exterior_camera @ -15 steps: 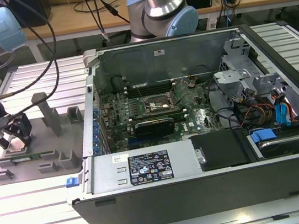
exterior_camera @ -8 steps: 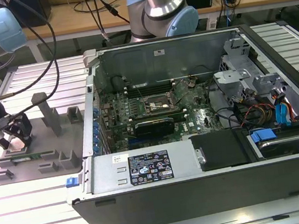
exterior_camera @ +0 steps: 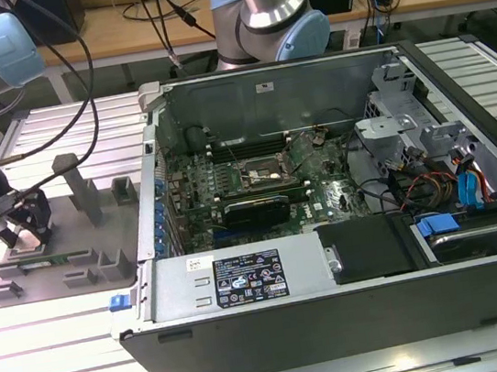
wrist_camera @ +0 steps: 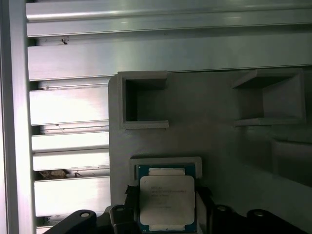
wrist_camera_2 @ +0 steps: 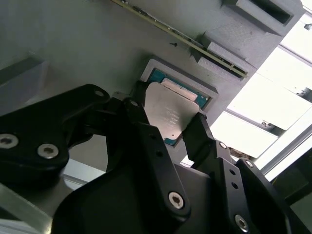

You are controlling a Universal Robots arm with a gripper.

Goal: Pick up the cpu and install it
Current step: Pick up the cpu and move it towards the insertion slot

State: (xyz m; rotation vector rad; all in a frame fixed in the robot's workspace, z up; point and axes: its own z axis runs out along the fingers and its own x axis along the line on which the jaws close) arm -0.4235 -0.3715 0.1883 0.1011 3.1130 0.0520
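Pinching the cpu [wrist_camera_2: 171, 113] by two opposite edges while it sits in the nest [wrist_camera: 165, 161] of a grey holder [exterior_camera: 111, 231], at nine o'clock from the open computer case [exterior_camera: 342, 325], the gripper [exterior_camera: 26, 237] is at the pick-up step, which likely calls for a level, straight lift.

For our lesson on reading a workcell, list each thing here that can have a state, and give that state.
small square silvery-topped cpu, seated flat in its grey tray recess
black gripper, down at the cpu, over the tray
grey metal computer case, lying open, side panel off
square black-and-metal socket frame, uncovered; chip inside cannot be told
long narrow green memory stick, resting in the tray's slots
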